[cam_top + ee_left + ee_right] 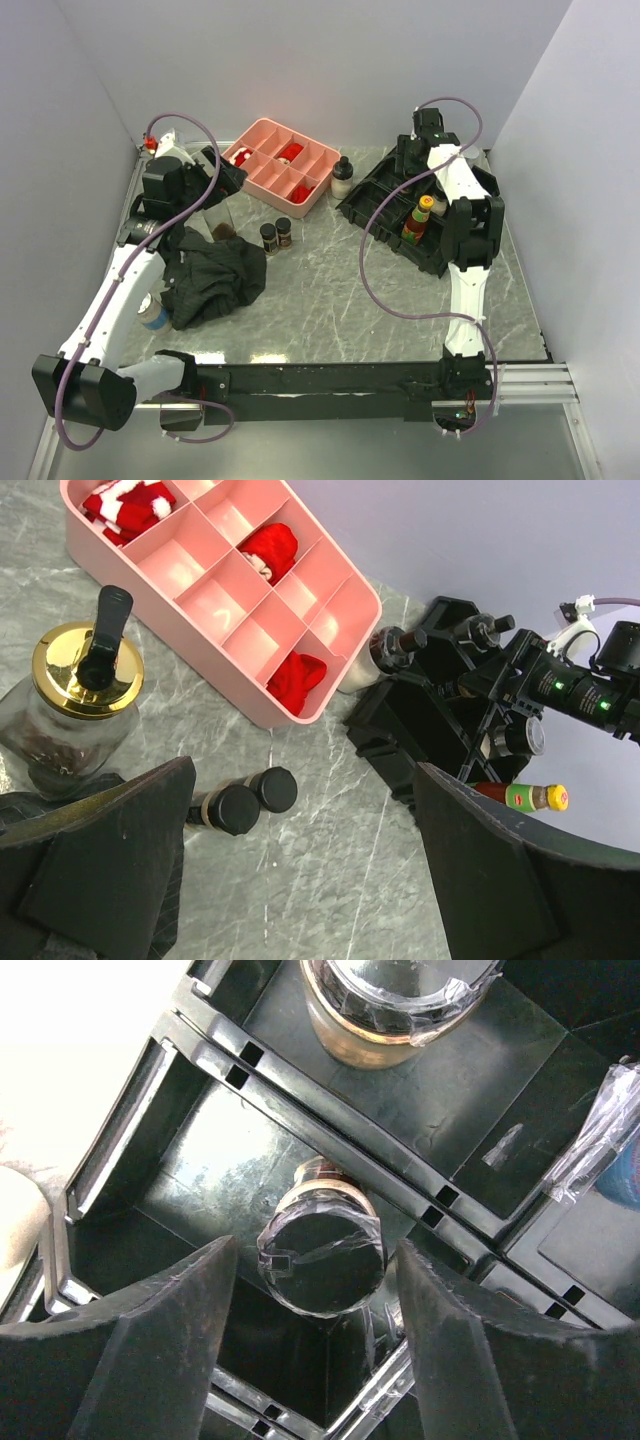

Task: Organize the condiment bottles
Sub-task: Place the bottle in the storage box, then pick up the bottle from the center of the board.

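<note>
My right gripper (316, 1260) is open, its fingers on either side of a black-lidded spice jar (322, 1248) standing in a compartment of the black rack (440, 1110), with gaps on both sides. A pale plastic-wrapped shaker (385, 1005) stands in the compartment behind. In the top view this gripper (412, 160) is over the rack (385, 215), which holds a yellow-capped sauce bottle (420, 215). My left gripper (300, 880) is open and empty above the table near two black-lidded jars (250, 798) and a clear gold-lidded jar (85, 690); in the top view it (228, 178) is by the pink tray.
The pink compartment tray (262, 170) with red pieces is at the back. A pale black-capped bottle (343, 176) stands between the tray and the rack. A black cloth (212, 275) lies at the left, with a pale-topped container (152, 313) beside it.
</note>
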Available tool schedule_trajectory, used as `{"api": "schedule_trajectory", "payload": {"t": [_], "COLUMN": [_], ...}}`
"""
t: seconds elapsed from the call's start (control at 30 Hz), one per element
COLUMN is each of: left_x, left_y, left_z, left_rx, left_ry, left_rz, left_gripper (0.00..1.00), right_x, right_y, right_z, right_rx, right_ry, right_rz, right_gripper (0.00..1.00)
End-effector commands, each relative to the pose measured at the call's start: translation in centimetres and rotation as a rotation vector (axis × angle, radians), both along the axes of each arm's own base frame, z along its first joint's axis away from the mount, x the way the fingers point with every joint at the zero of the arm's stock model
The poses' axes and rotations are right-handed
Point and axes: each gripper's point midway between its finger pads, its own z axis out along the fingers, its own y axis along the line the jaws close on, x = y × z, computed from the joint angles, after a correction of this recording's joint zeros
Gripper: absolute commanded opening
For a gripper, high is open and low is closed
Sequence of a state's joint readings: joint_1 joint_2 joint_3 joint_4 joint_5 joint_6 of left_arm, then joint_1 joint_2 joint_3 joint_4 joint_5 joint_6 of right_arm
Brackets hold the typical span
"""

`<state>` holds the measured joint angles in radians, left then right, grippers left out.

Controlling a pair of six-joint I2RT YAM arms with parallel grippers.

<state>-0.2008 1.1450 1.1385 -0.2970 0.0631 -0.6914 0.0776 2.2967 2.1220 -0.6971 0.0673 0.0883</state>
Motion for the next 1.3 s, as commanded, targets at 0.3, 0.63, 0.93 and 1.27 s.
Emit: {"api": "schedule_trajectory", "payload": {"t": [0.3, 0.63, 0.93, 1.27], "left_x": [-0.5, -3.0, -6.6, -8.6], "left_y": [0.6, 2.0, 4.0, 5.2], "left_z": [2.7, 4.6, 3.8, 5.7], "left_rx": [0.021, 0.097, 0.134, 0.139], "left_ry": [-0.103, -0.188, -0.27, -0.373], "left_rz": [0.021, 0.046, 0.112, 0.168], "left_gripper": [0.96, 0.96, 0.96, 0.96], "right_x": [-1.2, -7.0, -14.8, -18.9], "right_y": [-0.6, 7.7, 26.1, 33.6], "right_z": [8.5, 17.2, 15.9, 10.7], "right_rx": [0.018, 0.084, 0.235, 0.171], "right_ry": [-0.136, -0.309, -0.322, -0.328], "right_rz": [-0.034, 0.134, 0.584, 1.168], "right_gripper": [0.8, 0.82, 0.8, 0.81]}}
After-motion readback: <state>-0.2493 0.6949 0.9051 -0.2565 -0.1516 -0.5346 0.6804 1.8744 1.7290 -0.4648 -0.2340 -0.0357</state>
